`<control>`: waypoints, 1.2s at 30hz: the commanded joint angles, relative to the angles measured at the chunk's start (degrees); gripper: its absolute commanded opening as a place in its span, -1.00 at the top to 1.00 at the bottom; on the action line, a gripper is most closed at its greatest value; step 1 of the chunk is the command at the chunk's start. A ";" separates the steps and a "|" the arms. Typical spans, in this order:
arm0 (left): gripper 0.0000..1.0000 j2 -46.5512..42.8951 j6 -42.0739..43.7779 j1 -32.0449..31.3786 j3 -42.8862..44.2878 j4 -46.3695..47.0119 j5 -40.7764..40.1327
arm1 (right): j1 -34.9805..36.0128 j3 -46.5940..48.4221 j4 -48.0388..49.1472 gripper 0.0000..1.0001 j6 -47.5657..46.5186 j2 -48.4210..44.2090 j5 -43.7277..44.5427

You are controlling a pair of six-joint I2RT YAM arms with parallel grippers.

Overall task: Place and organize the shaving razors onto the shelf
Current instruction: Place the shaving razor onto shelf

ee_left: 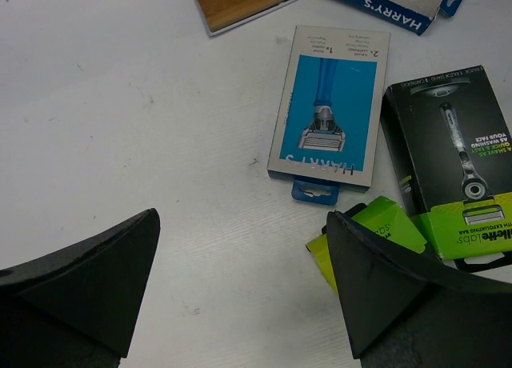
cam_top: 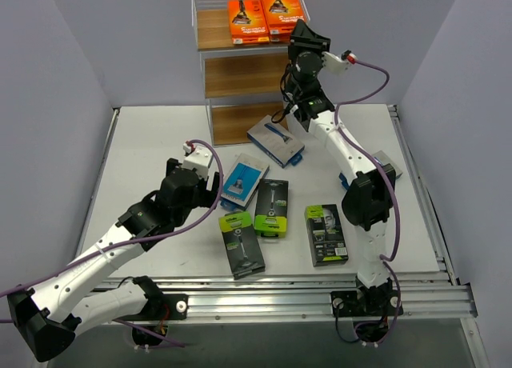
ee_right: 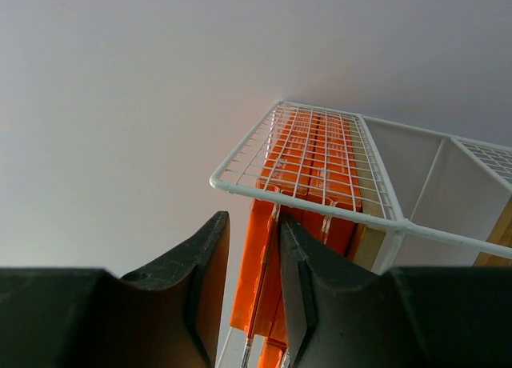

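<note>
At least three orange razors (cam_top: 262,20) are on the shelf (cam_top: 240,76); the other packs (cam_top: 272,208) wait on the worktop (cam_top: 152,136). Left hand (ee_left: 242,216) wide and empty, right hand (ee_right: 254,224) narrow, grip I cannot tell

White-and-black arms (cam_top: 340,144), purple cables (cam_top: 387,77), black wedge-shaped end effector fingers (ee_left: 88,280)

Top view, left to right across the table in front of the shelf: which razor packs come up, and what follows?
first black-and-green pack, nearest the table edge → second black-and-green pack, farther back → third black-and-green pack → right arm. The blue-and-white packs overlap these sideways, so they are left out.
</note>
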 commanded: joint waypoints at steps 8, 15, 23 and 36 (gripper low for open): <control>-0.88 -1.19 0.67 -0.22 0.34 1.35 -1.64 | -1.26 -4.60 2.98 0.32 -1.35 -5.23 -2.12; -0.88 -0.92 0.59 -0.14 0.34 1.17 -1.37 | -1.35 -4.86 4.04 0.25 -1.70 -5.67 -4.06; -0.88 -0.66 0.76 -0.14 0.43 1.08 -1.72 | -1.52 -8.73 5.53 0.15 -2.14 -8.22 -4.76; -0.88 -0.04 1.38 -0.22 0.16 1.00 -3.13 | -1.79 -13.03 6.59 0.05 -2.66 -12.96 -5.81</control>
